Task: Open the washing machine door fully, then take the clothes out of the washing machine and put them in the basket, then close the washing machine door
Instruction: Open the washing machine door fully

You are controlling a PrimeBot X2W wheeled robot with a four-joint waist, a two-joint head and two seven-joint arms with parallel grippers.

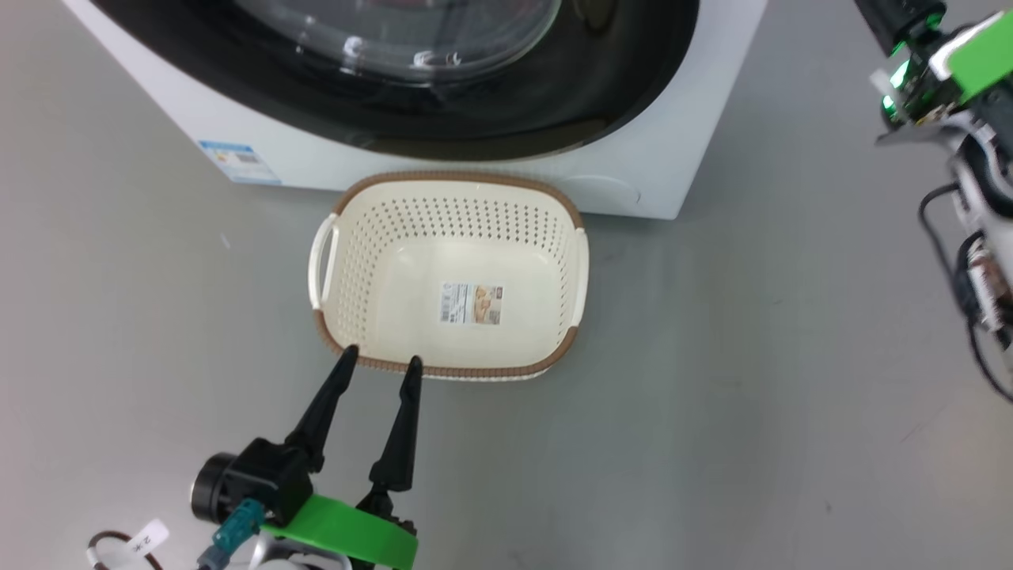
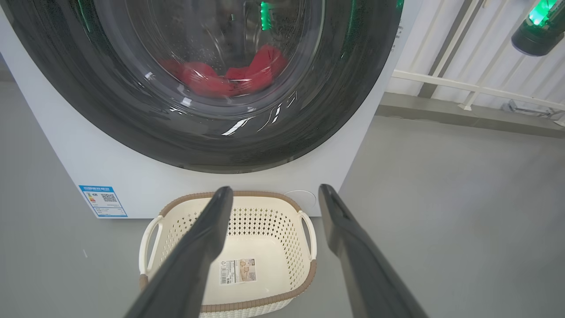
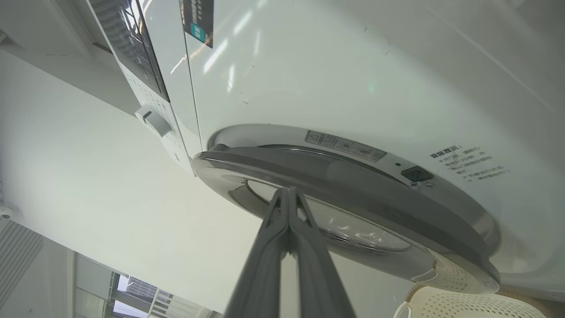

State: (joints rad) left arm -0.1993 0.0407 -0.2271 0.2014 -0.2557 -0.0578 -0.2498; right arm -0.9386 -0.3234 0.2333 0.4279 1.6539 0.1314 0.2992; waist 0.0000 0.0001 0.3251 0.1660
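White washing machine (image 1: 673, 142), heavy; glossy washing machine door (image 2: 132, 115) stiff, slick, best hooked at rim edge, right gripper (image 3: 289, 191) pressed together near it. Light cream basket (image 1: 459, 176) at its foot; limp red clothes (image 2: 229, 75) behind glass; left gripper (image 1: 381, 358) spread, empty.

The left end effector (image 2: 274, 189) is held with its fingers spread wide. Beyond them, the basket (image 2: 247, 196) is set on the floor (image 2: 441, 198) just before the washing machine (image 2: 88, 176). Red clothes (image 2: 229, 77) are seen through the door (image 2: 132, 132) glass.
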